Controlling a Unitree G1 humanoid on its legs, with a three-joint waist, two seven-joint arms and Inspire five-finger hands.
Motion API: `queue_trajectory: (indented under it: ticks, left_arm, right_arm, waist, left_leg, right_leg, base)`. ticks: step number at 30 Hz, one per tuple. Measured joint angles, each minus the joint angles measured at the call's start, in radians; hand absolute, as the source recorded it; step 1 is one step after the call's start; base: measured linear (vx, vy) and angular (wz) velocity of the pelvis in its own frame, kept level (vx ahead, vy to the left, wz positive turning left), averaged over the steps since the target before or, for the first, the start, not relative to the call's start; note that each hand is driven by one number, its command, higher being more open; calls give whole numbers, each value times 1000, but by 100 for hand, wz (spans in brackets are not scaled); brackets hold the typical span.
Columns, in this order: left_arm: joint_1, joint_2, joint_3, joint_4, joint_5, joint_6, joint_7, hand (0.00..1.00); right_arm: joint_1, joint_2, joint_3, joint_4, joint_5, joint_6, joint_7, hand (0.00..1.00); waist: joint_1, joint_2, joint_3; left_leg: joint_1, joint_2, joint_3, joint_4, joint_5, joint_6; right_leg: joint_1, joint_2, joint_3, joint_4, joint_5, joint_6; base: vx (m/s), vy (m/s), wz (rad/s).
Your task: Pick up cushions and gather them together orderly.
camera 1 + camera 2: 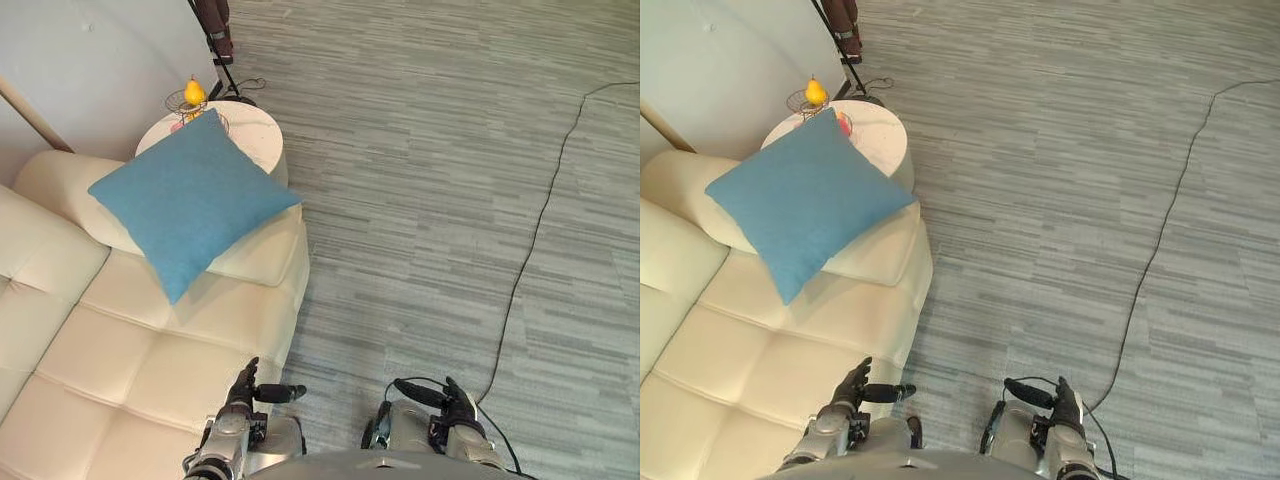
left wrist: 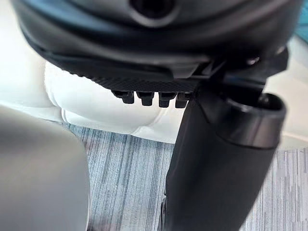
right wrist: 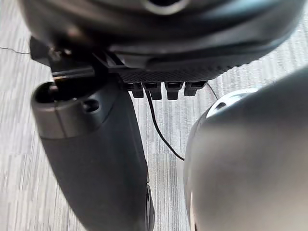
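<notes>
- Blue cushion (image 1: 190, 200), upper left on cream sofa (image 1: 130, 380): I judge it light, soft; best pinched at an edge.
- Left hand (image 1: 243, 388), right hand (image 1: 455, 403), bottom: fingers relaxed, empty.

The cushion (image 1: 190, 205) hides part of the round table (image 1: 255, 132).

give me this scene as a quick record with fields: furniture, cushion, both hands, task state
furniture: cream sofa on the robot's left; round white side table beyond its armrest
cushion: blue cushion lying across that armrest, one corner toward the seat
on table: wire basket holding a yellow pear
left: left robot hand open, empty, by the sofa's front edge
right: right robot hand open, empty, over the grey floor
task state: cushion not yet picked up
</notes>
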Motion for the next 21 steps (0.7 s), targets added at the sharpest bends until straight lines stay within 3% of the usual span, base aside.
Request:
queue_trajectory:
  ticks: [2, 5, 6, 7, 8, 9, 11, 12, 14, 15, 16, 18, 19, 20, 21]
  left_arm:
    - [6, -3, 0, 0, -1, 0, 4, 100]
    - [17, -3, 5, -1, -2, 0, 5, 100]
    - [23, 5, 8, 2, -2, 0, 5, 100]
    - [17, -5, 9, 9, -2, 3, 7, 100]
    - [17, -17, 1, 10, -1, 1, 1, 100]
    - [17, -20, -3, 10, -1, 0, -1, 100]
    - [16, -25, -2, 11, -1, -3, 1, 100]
    - [15, -27, 2, 11, -1, -3, 1, 100]
    - [14, -34, 21, 8, -1, -4, 1, 100]
    - [18, -38, 39, -2, -1, -4, -1, 100]
    - [18, -38, 39, -2, -2, -5, -1, 100]
    - [17, -39, 37, -15, -5, -11, -2, 100]
    - [17, -41, 37, -17, -5, -11, -4, 100]
    - [15, -42, 36, -19, -5, -11, -8, 100]
    - [14, -42, 36, -19, -5, -10, -9, 100]
  right_arm:
    - [-4, -2, 1, -8, 0, -6, 0, 100]
    - [-14, -8, 17, -21, 0, -8, 0, 100]
    - [-15, -10, 37, -18, 3, -8, 2, 100]
    - [-23, -18, 36, -12, 1, -6, 3, 100]
    - [-29, -29, 34, -13, 1, -10, 0, 100]
    - [-29, -35, 33, -14, 1, -14, 0, 100]
    - [-25, -53, 27, 6, 1, -12, 0, 100]
    - [-21, -52, 24, 6, 1, -12, 0, 100]
    - [-4, -55, 6, 2, 3, -10, 1, 100]
    - [9, -60, -2, -3, 2, -9, 0, 100]
    - [15, -61, -3, -3, 2, -9, -1, 100]
    - [29, -60, -3, -2, 3, -10, -4, 100]
    - [25, -60, -3, -2, 3, -9, -4, 100]
    - [20, -52, -3, -1, 3, -8, -2, 100]
    - [19, -52, -3, -2, 5, -9, -2, 100]
  waist:
    - [-3, 6, 1]
    - [-18, 21, 5]
    - [-23, -2, 0]
    - [-22, 21, 4]
    - [-23, 49, 4]
    - [-29, 53, 7]
    - [-30, 55, 3]
    - [-31, 58, 4]
    - [-36, 70, 1]
    - [-34, 83, 6]
    - [-31, 84, 8]
    - [-20, 80, 6]
    - [-19, 80, 7]
    - [-19, 81, 7]
    - [-19, 81, 7]
  left_leg:
    - [48, 24, -7, -26, 0, 0]
    - [98, 86, -23, -40, -30, -52]
    - [111, 94, -38, -33, -69, -118]
    - [114, 121, -48, -31, -79, -132]
    - [112, 149, -54, -46, -66, -137]
    - [119, 155, -54, -47, -63, -136]
    - [131, 173, -65, -3, -57, -146]
    - [115, 181, -75, 36, -58, -148]
    - [20, 210, -123, 235, -41, -153]
    - [-70, 253, -125, 434, -13, -135]
    - [-88, 265, -113, 478, -16, -137]
    - [-144, 246, -11, 479, -49, -106]
    - [-153, 232, 2, 446, -55, -107]
    - [-173, 180, 27, 317, -60, -106]
    - [-175, 164, 34, 263, -54, -104]
  right_leg:
    - [-48, 16, -5, -90, -15, -21]
    - [-117, 57, 42, -416, 13, -14]
    - [-126, 70, 98, -552, 158, -52]
    - [-109, 99, 85, -554, 157, -65]
    - [-115, 131, 90, -530, 156, -71]
    - [-115, 137, 97, -512, 144, -69]
    - [-94, 149, 91, -471, 51, -103]
    - [-77, 154, 81, -480, 38, -110]
    - [-22, 172, 32, -518, 21, -118]
    - [57, 198, -18, -569, 16, -128]
    - [82, 205, -31, -587, 17, -130]
    - [157, 207, -60, -657, 18, -129]
    - [167, 205, -62, -669, 19, -127]
    - [175, 192, -75, -690, 23, -123]
    - [178, 187, -80, -694, 23, -122]
  base:
    - [360, -145, 31]
    - [337, -250, 37]
    - [356, -348, 28]
    - [372, -424, 19]
    - [240, -311, 3]
    - [203, -300, 7]
    - [202, -341, 17]
    - [166, -318, 36]
    - [118, -213, 63]
    - [124, -190, 70]
    - [165, -199, 77]
    - [129, -97, 43]
    - [185, 5, 24]
    - [140, 34, 18]
    - [189, 77, 25]
